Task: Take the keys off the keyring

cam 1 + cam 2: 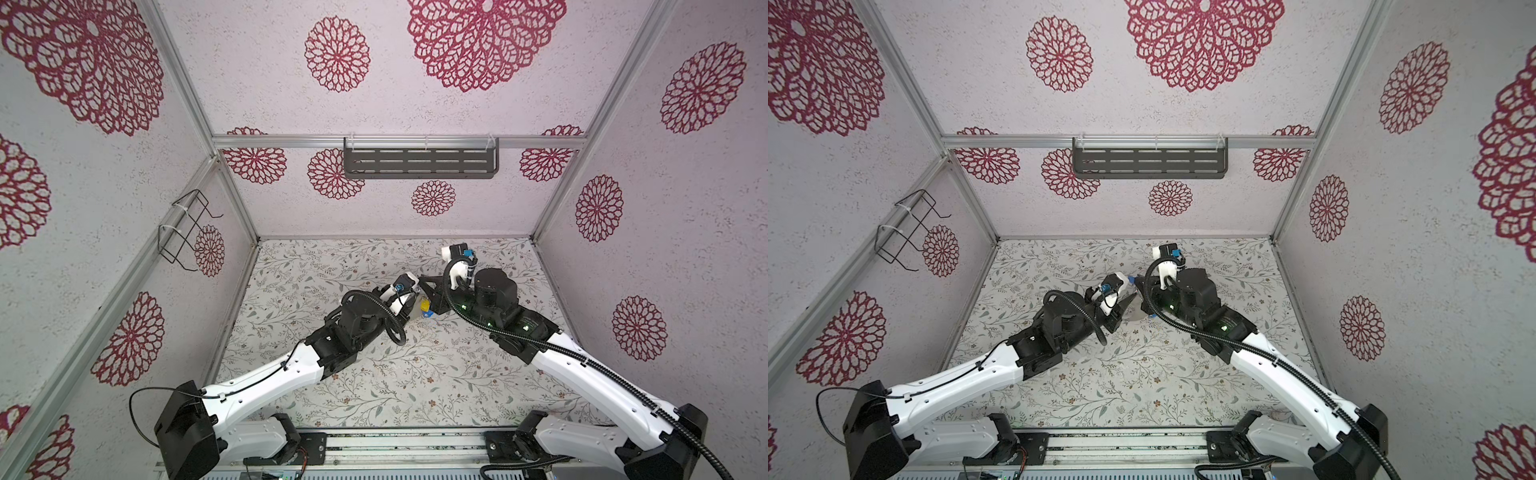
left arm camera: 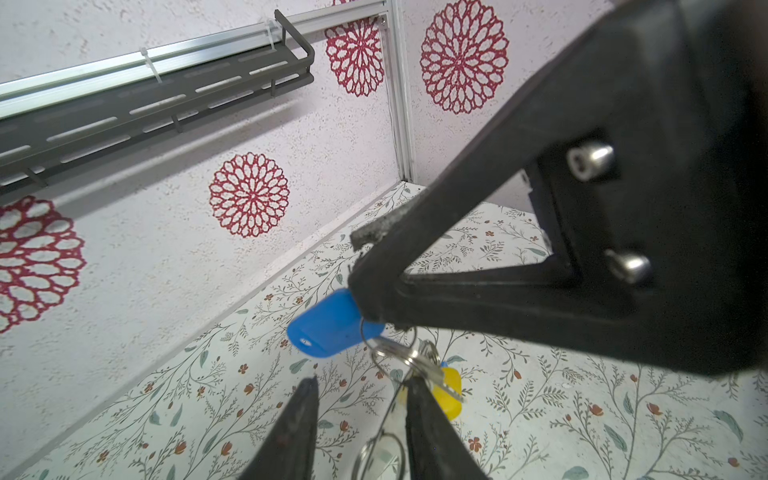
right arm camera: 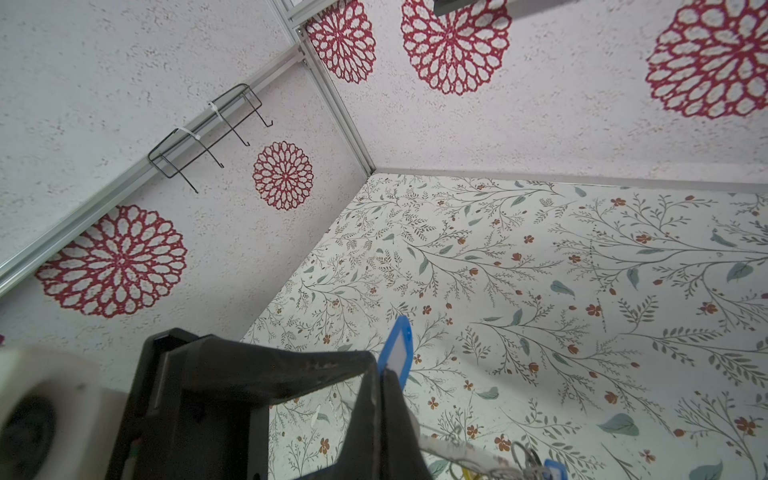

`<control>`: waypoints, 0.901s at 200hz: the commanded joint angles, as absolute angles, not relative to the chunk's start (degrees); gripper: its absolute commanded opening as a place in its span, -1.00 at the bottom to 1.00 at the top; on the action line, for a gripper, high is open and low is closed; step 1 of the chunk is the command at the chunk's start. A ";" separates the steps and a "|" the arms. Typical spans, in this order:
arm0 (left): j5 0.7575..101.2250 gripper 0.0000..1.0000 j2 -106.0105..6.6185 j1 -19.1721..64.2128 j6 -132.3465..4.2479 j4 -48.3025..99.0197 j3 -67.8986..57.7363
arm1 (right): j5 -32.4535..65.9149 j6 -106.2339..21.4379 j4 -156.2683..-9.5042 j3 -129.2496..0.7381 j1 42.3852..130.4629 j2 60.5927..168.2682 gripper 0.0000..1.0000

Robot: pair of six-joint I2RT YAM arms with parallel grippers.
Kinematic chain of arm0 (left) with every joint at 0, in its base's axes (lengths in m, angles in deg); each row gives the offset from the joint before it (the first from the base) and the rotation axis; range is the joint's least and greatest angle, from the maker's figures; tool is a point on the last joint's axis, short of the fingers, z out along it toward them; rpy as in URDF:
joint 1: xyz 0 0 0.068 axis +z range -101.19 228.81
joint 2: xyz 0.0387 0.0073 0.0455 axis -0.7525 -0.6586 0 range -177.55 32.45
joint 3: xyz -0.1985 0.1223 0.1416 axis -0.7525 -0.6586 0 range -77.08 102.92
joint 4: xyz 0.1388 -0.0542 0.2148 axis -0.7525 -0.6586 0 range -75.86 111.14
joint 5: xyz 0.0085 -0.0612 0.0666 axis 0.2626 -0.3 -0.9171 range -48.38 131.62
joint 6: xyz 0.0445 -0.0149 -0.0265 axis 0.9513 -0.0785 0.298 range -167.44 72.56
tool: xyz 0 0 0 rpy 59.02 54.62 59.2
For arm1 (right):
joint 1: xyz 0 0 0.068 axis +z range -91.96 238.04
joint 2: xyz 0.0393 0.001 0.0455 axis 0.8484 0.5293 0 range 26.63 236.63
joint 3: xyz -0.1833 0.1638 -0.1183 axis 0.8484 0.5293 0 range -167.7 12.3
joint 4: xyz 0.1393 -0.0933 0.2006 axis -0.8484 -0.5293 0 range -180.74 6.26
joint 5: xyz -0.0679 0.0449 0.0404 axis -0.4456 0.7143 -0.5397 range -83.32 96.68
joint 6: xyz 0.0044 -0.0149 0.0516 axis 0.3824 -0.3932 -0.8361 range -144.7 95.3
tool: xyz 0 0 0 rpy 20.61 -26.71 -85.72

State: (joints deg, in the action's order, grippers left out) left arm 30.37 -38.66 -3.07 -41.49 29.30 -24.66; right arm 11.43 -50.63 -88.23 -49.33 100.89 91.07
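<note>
- Floral-print tabletop [image 1: 374, 386] fills a booth of white walls stamped with red rosettes. In both top views the left arm [image 1: 266, 374] and right arm [image 1: 582, 365] meet over the middle of it, towards the back.
- In a top view a yellow tag [image 1: 424, 306] peeps out between the two wrists, with a scrap of blue just beside it. The wrists hide the rest of the bunch.
- From the left wrist, the right gripper [image 2: 360, 297] is pinched tight on one end of a blue tag [image 2: 332, 326] and holds it clear of the table.
- Below that tag hang small silver loops [image 2: 401, 353], bunched together, with the yellow tag behind them.
- The left gripper [image 2: 361, 380] points up at the bunch with its jaws standing apart. One of its fingers [image 2: 419, 415] overlaps the silver loops, and I see nothing clamped between the two.
- A larger thin loop [image 2: 360, 454] sits low between those fingers. It may be the keyring, but I cannot tell.
- From the right wrist, the pinched tag shows edge-on with its white label window, upright between the closed jaws. A second blue tag [image 3: 555, 468] and tangled silver wire lie low at the frame's edge.
- My judgement is that the tags are light, stiff and smooth, so they will swing freely and could slip or twist out of a narrow pinch.
- The wire loops look springy and thin, hard to catch.
- The flat faces of a tag, close to its loop end, look like the best hold, with the other gripper bracing the ring.
</note>
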 commanded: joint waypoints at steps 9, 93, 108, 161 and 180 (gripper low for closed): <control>29.97 -0.17 -38.22 -4.00 -41.13 29.14 -24.87 | 10.94 -49.16 -86.02 -53.24 101.02 90.75 -1.00; 26.65 -0.42 -39.19 -4.10 -38.62 28.61 -23.14 | 12.23 -49.52 -85.85 -53.36 101.02 90.61 -1.00; 26.32 -0.50 -39.30 -4.10 -38.40 28.22 -22.64 | 12.41 -49.66 -85.69 -53.42 101.02 90.63 -1.00; 26.59 -0.48 -39.54 -4.10 -38.08 27.61 -21.89 | 12.78 -49.53 -85.58 -53.44 101.19 90.73 -1.00; 26.94 -0.41 -39.79 -4.10 -38.09 28.13 -21.77 | 13.19 -49.86 -85.36 -53.57 101.37 90.95 -1.00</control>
State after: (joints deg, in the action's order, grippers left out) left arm 27.14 -39.15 -3.70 -38.75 27.66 -23.56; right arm 11.98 -50.17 -88.56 -50.79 100.98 91.36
